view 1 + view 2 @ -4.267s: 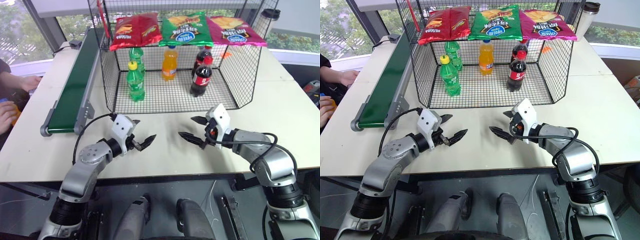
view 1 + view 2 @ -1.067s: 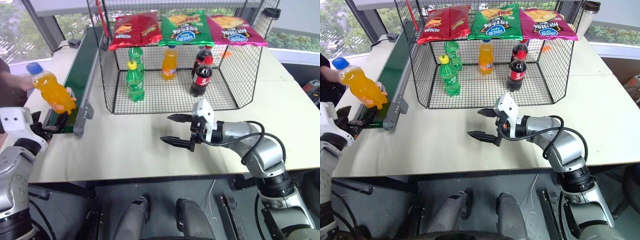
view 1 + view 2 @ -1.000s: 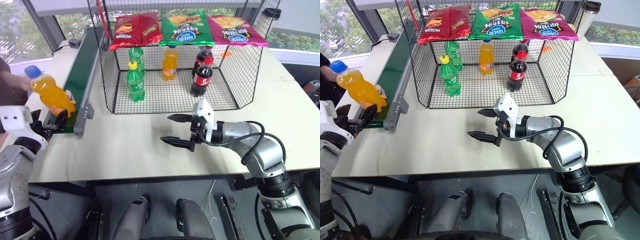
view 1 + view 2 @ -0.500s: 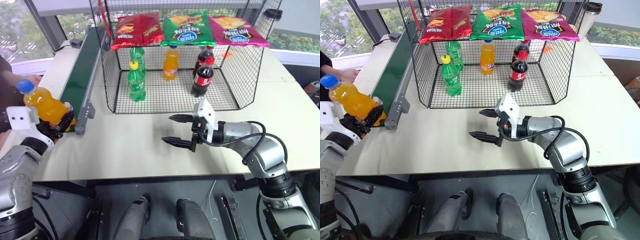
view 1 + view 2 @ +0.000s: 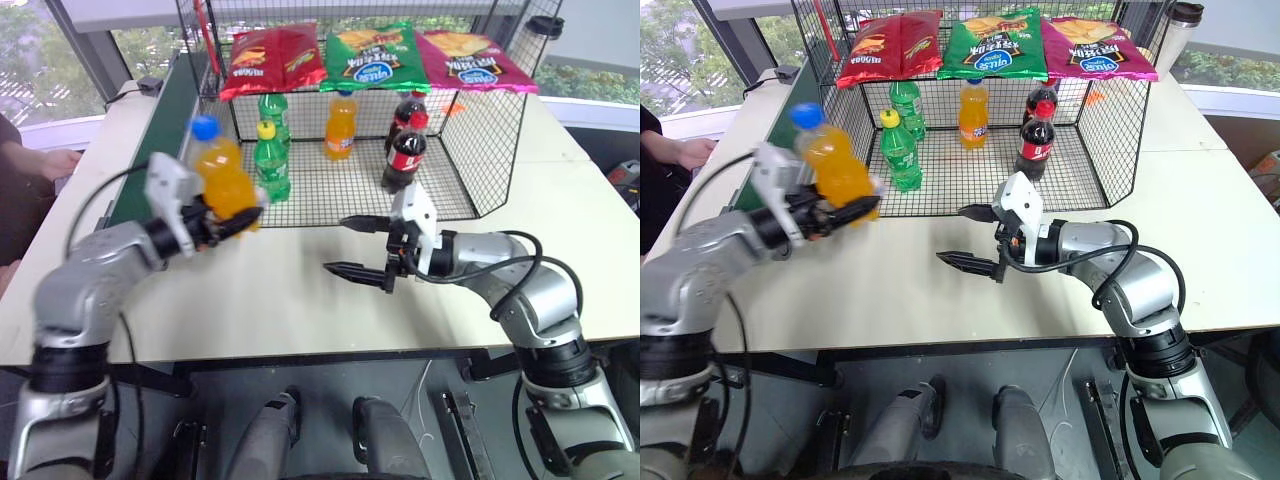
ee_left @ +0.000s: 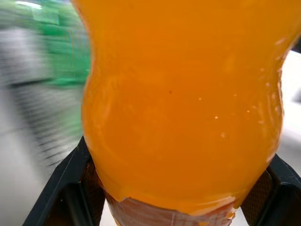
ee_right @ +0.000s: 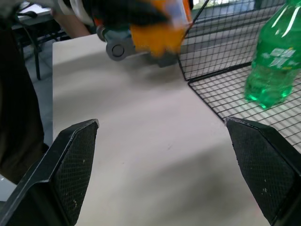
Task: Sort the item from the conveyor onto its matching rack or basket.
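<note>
1. Two grippers are working over the pale table (image 5: 300,300). The left gripper (image 5: 232,212) is clamping its black fingers (image 6: 70,188) on the lower body of the orange soda bottle (image 5: 224,180), holding it above the table with the blue cap (image 5: 204,127) up and tilted away from the cage.
2. The bottle is hanging just in front of the near left corner of the black wire cage (image 5: 470,150); the dark green conveyor (image 5: 165,130) is lying behind the left gripper, on its far side from the right gripper.
3. The right gripper (image 5: 360,247) is hovering over the table with its jaws spread wide and nothing between them, its tips pointing toward the left gripper and the bottle, well apart from both.
4. Beyond the right gripper, inside the cage, are standing green bottles (image 5: 271,160) with yellow caps, another orange bottle (image 5: 340,127) and cola bottles (image 5: 402,155) with red caps.
5. Three snack bags are lying on the cage top: red (image 5: 270,60), green (image 5: 372,55), magenta (image 5: 470,58).
6. A person's hand (image 5: 58,163) is resting at the table edge beyond the conveyor.
</note>
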